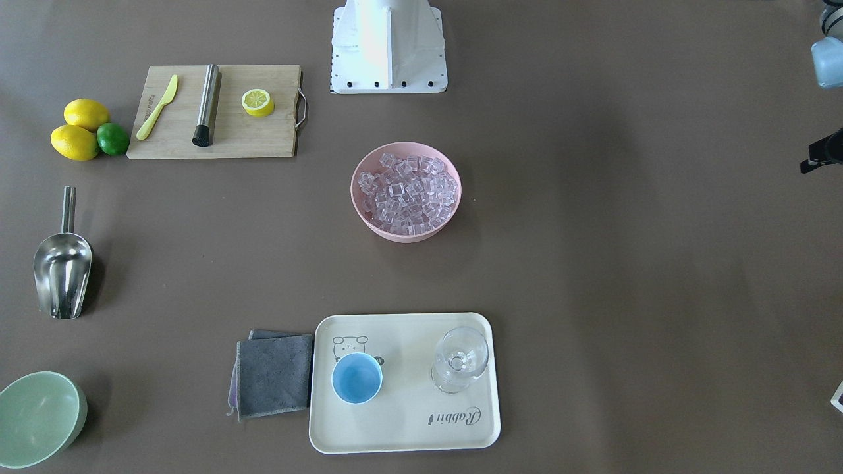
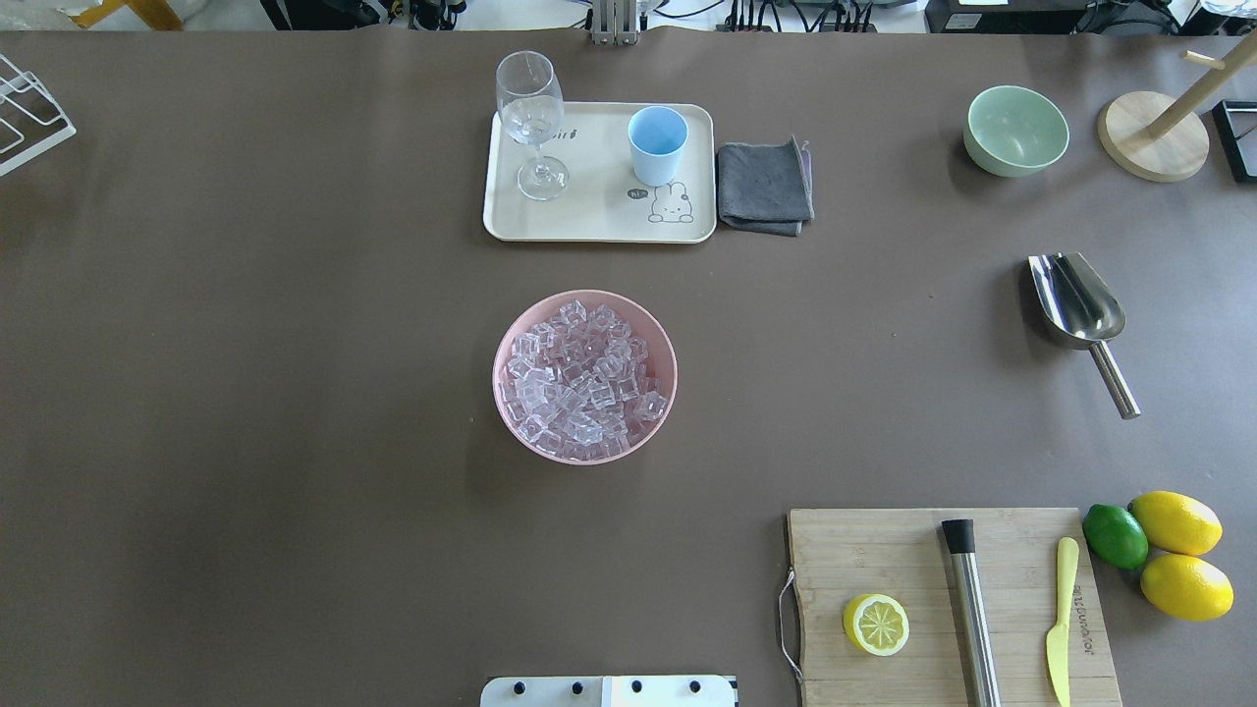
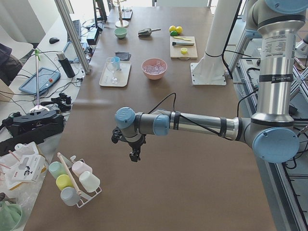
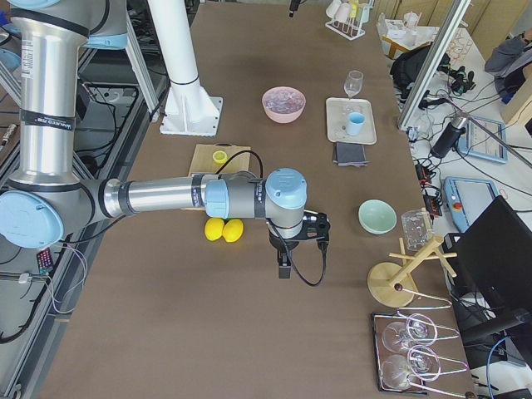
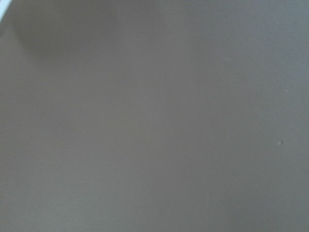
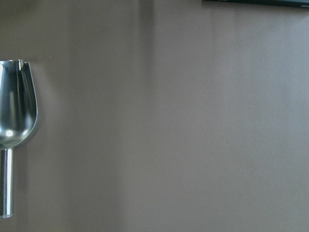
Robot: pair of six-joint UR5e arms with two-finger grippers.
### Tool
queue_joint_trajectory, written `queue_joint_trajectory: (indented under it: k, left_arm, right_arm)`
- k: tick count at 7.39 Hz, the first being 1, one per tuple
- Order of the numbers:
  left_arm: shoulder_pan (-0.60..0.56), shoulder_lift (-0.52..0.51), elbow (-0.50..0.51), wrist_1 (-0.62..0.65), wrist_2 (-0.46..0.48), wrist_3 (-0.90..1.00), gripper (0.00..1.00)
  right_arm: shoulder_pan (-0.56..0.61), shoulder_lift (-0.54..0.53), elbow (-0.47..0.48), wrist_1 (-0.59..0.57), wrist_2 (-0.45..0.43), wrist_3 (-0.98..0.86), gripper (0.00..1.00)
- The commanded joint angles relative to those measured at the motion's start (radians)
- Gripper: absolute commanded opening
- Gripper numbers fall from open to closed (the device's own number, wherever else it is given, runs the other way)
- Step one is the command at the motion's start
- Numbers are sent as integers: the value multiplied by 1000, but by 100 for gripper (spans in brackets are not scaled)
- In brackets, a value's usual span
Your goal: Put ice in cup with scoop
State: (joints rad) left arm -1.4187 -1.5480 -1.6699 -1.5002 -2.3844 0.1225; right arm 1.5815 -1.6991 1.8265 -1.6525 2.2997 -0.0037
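Observation:
The ice (image 1: 408, 191) is a heap of clear cubes in a pink bowl (image 2: 511, 339) at the table's middle. The light-blue cup (image 1: 356, 377) stands upright on a cream tray (image 1: 408, 421), also in the overhead view (image 2: 657, 142). The steel scoop (image 1: 62, 270) lies on the table on my right side, trough up, handle toward me (image 2: 1080, 304); the right wrist view shows it at its left edge (image 6: 14, 121). My right gripper (image 4: 283, 270) hangs over bare table near it. My left gripper (image 3: 134, 156) hangs over bare table far left. I cannot tell whether either is open.
A clear stemmed glass (image 1: 461, 359) stands on the tray, with a grey cloth (image 1: 273, 375) beside it. A cutting board (image 1: 178, 141) holds a yellow knife, steel cylinder and half lemon; lemons and a lime lie beside it. A pale green bowl (image 1: 36, 418) and a wooden stand (image 2: 1154, 147) sit far right.

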Motion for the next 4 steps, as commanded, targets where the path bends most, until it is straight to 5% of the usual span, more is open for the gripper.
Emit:
queue_joint_trajectory:
  k: [1, 4]
  left_arm:
    - [-129, 44, -11, -2, 2, 6, 99]
    - [-126, 43, -14, -2, 1, 5, 99]
  right_arm:
    - [2, -10, -3, -6, -5, -7, 100]
    - [2, -8, 2, -6, 1, 1, 100]
